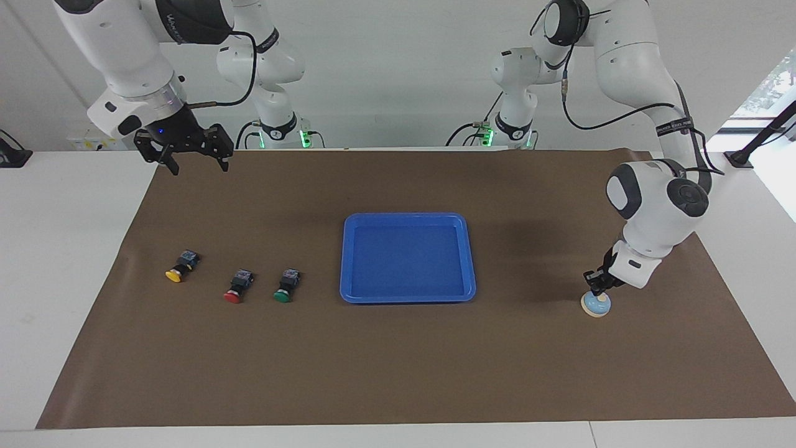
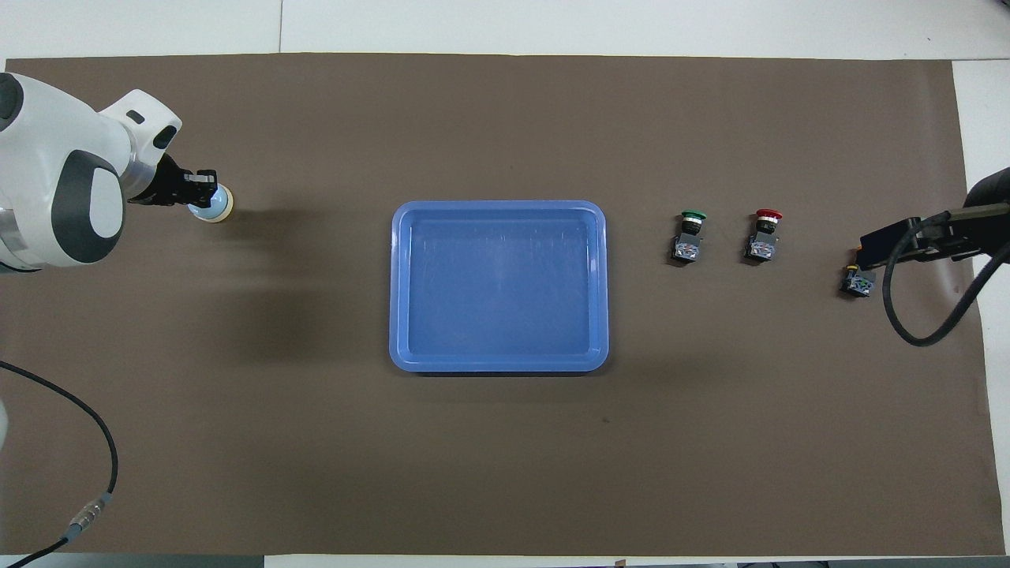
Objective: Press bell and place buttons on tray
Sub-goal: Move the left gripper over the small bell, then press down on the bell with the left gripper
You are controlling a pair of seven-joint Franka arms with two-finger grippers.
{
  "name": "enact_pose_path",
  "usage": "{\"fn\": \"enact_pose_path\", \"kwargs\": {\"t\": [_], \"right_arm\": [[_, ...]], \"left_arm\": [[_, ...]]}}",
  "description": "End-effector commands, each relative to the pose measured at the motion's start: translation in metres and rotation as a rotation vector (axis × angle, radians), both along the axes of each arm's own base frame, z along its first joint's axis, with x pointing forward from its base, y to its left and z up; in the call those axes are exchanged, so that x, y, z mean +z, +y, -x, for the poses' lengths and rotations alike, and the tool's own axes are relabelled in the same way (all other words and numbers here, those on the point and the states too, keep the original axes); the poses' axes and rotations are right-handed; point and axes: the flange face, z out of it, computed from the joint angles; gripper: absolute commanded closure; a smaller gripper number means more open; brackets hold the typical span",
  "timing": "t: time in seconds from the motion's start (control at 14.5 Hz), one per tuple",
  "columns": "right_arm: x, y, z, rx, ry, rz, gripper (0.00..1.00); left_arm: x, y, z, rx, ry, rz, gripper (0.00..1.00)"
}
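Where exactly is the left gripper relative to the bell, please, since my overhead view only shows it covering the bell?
Observer: In the facing view the left gripper is down on the bell, its tip meeting the top where the knob sits. It looks to be in contact.
Operator: Thank you. Is the right gripper touching the yellow button it overlaps?
Observer: No. The right gripper hangs open, well above the mat, and the yellow button lies untouched on the mat.
Operator: Can you see its cap?
Observer: Yes, the cap points away from the robots, like those of the red button and the green button.
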Motion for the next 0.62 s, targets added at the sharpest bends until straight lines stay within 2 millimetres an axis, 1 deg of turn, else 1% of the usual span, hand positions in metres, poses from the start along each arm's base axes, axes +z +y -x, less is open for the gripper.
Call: {"fn": "enact_pose_path", "kwargs": {"t": [0.0, 0.28, 0.41, 0.55], "right_arm": [[0.0019, -0.0034, 0.006, 0.016, 0.005, 0.0, 0.0], [0.0019, -0.0034, 0.006, 0.016, 0.005, 0.0, 0.0], [0.0019, -0.0034, 0.006, 0.016, 0.005, 0.0, 0.0], [0.0019, -0.0034, 0.006, 0.016, 0.005, 0.0, 0.0]], "left_arm": [[-0.0001, 0.005, 0.0003, 0.01, -0.017, -0.017, 1.0], [0.0003, 0.0088, -0.0013, 0.015, -0.023, -0.021, 1.0], [-0.0051, 0.0104, -0.0025, 0.005, -0.019, -0.038, 1.0], [-0.0065, 0.0105, -0.004, 0.003, -0.027, -0.04, 1.0]]}}
